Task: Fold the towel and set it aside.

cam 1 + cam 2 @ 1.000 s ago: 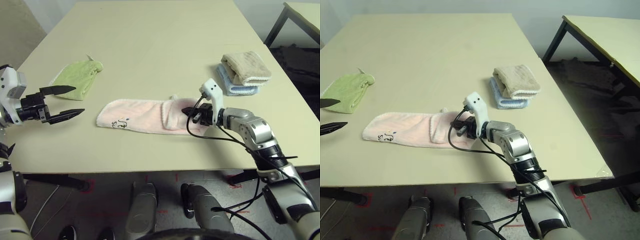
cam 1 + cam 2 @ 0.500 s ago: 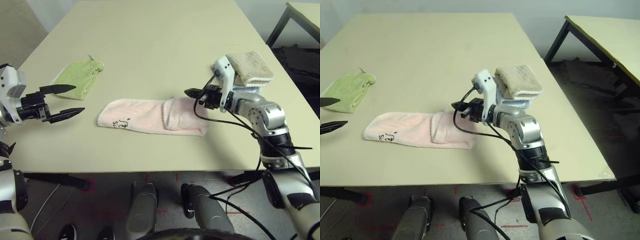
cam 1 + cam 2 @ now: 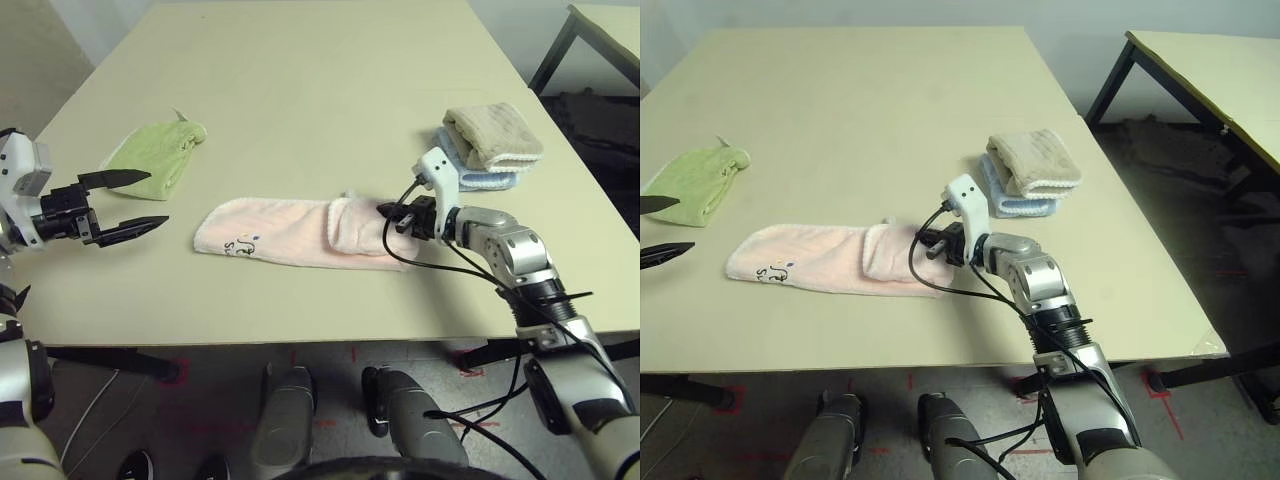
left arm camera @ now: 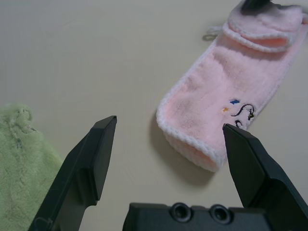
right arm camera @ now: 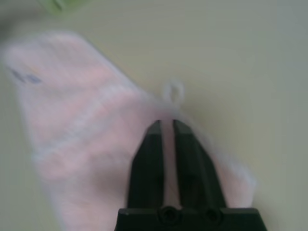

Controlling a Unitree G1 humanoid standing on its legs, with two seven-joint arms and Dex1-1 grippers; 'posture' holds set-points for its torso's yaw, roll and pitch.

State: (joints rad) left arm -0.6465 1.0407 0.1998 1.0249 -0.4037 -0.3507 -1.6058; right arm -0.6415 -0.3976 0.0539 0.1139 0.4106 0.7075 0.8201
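While the pale pink terry towel [image 3: 300, 235] lies half-folded mid-frame, the nearly closed right gripper [image 3: 388, 212] must re-pinch its edge; left gripper [image 3: 135, 203] gapes wide.

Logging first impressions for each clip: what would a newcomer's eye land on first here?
The pale pink towel lying as a long strip near the table's front edge, its right end already folded over, with the right end effector poised at that end. To the left, the left end effector hangs wide open beside a light green cloth. A beige towel stacked on a light blue towel sits at the right.
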